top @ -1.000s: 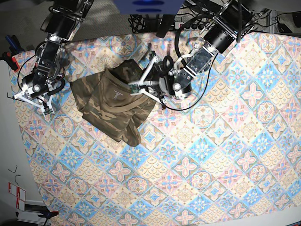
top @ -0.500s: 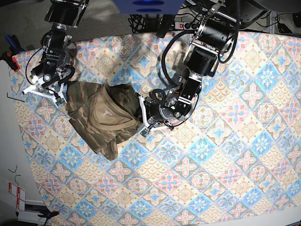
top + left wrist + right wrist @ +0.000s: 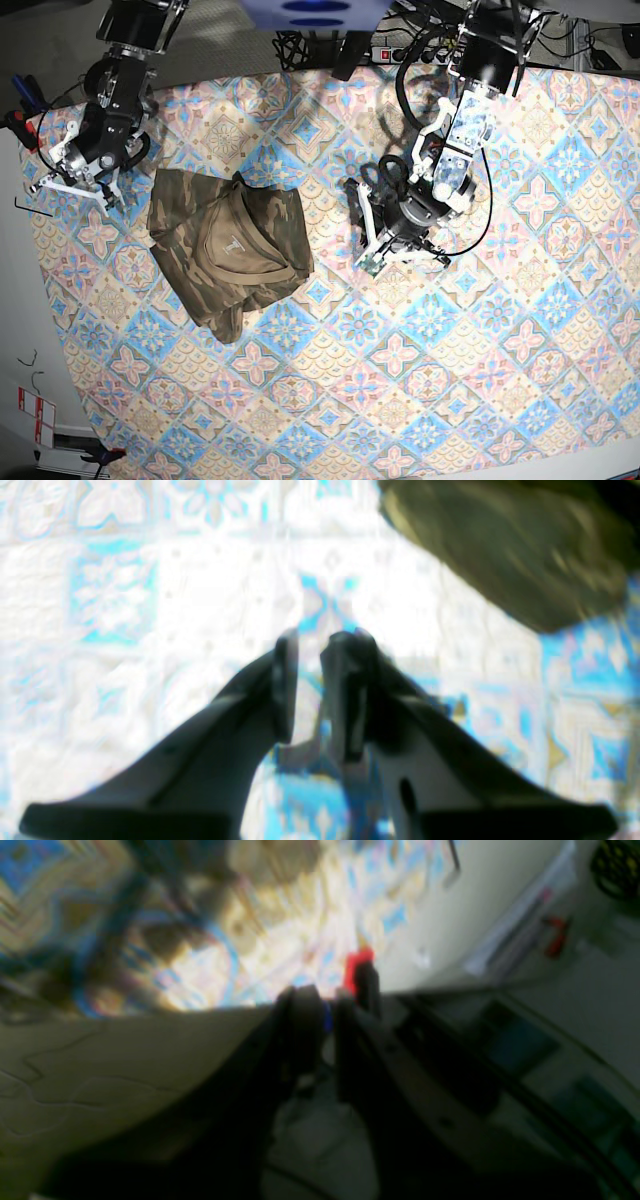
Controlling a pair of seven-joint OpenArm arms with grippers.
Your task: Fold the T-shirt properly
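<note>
While a tile-patterned tablecloth (image 3: 450,340) covers the table, the T-shirt (image 3: 230,245) lies bunched on its left part, the left claw (image 3: 372,250) narrowly parted and empty beside it, the right claw (image 3: 70,185) nearly closed, empty, by grey floor (image 3: 215,40).

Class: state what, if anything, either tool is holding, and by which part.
Nothing is held: left tool and right tool are both clear of the T-shirt.
</note>
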